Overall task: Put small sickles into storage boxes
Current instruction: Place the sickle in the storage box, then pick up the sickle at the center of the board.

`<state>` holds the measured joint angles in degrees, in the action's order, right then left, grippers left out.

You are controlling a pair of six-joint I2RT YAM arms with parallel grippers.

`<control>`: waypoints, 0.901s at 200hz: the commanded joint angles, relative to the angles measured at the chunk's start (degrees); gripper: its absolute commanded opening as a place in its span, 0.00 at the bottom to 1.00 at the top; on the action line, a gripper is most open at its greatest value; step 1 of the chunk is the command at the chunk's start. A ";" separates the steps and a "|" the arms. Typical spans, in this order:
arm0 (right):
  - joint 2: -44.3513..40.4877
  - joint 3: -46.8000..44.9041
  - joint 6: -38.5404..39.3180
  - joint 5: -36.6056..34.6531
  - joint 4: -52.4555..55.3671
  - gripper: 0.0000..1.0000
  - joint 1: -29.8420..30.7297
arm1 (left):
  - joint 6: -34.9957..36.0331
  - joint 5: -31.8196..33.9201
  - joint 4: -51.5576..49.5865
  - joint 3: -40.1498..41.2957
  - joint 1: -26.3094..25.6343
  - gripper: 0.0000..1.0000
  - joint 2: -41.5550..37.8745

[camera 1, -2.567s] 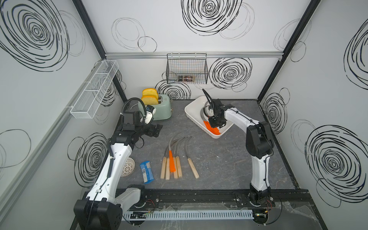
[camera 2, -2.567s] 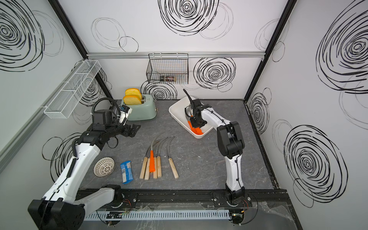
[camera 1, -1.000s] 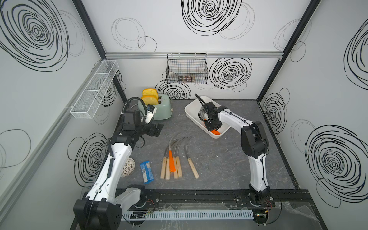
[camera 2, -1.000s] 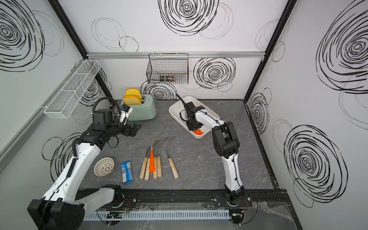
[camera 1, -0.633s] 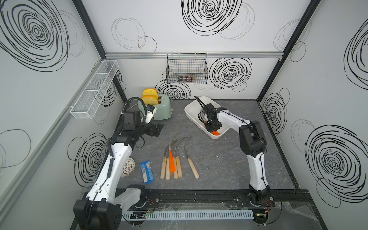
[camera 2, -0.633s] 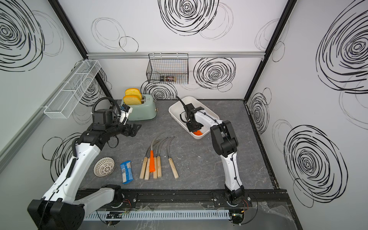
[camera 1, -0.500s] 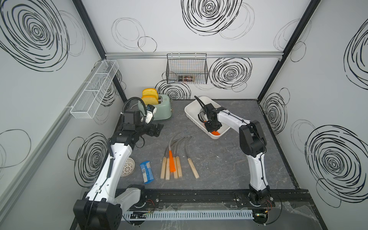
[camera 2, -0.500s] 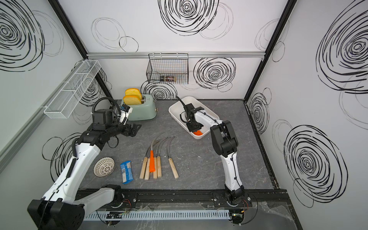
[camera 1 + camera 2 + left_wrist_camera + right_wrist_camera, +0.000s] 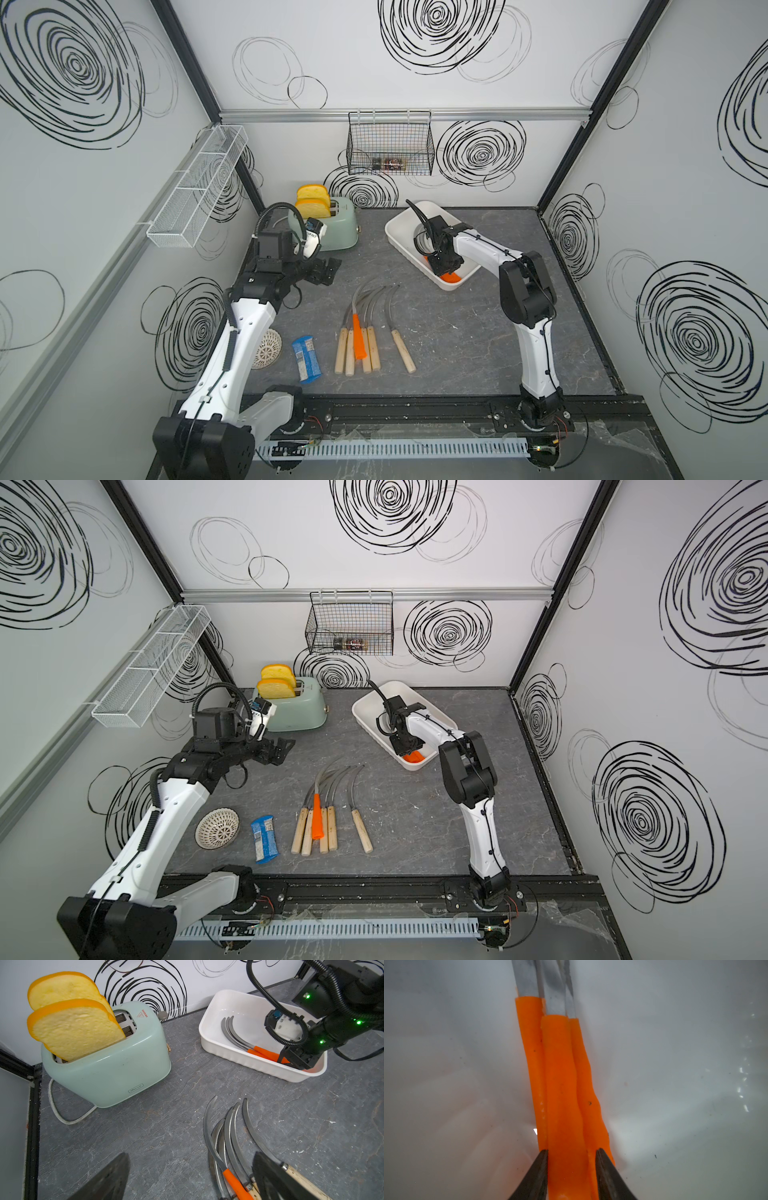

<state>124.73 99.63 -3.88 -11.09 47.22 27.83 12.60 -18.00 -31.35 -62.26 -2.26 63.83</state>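
Note:
The white storage box (image 9: 398,222) (image 9: 360,707) (image 9: 209,1043) sits at the back right of the table. Inside lie three small sickles, orange handles (image 9: 562,1084) side by side, grey blades (image 9: 232,1032) curving away. My right gripper (image 9: 444,268) (image 9: 405,748) (image 9: 572,1153) is down in the box, jaws a little open, fingertips astride the middle handle. Several more sickles (image 9: 365,328) (image 9: 328,808) (image 9: 228,1147) lie fanned on the table's middle, mostly with wooden handles, one with an orange handle. My left gripper (image 9: 328,272) (image 9: 284,748) (image 9: 191,1155) hovers open and empty left of them.
A mint toaster (image 9: 332,228) with two bread slices stands left of the box. A white mesh bowl (image 9: 268,349) and a blue packet (image 9: 306,358) lie front left. A black wire basket (image 9: 390,145) hangs on the back wall, a white mesh rack (image 9: 195,187) on the left wall.
My right gripper sank lower and leftwards in the box with the orange-handled sickle, and its jaws have parted slightly. The left arm has stayed still.

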 commanded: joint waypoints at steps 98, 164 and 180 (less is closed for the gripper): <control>-23.46 -6.50 -6.21 5.65 -6.29 0.45 -3.67 | -1.09 0.20 1.32 -2.78 -0.64 0.96 -0.04; -44.95 -27.05 -10.92 11.77 -13.66 0.49 4.07 | -1.94 1.09 -0.26 -2.66 -0.47 0.96 -0.80; -48.62 -29.88 -13.92 12.95 -13.66 0.50 6.84 | -2.51 1.39 -1.14 -3.30 -0.46 0.96 -0.03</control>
<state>80.93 73.03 -13.89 0.30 35.64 30.61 11.27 -17.12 -31.79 -63.48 -2.59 63.64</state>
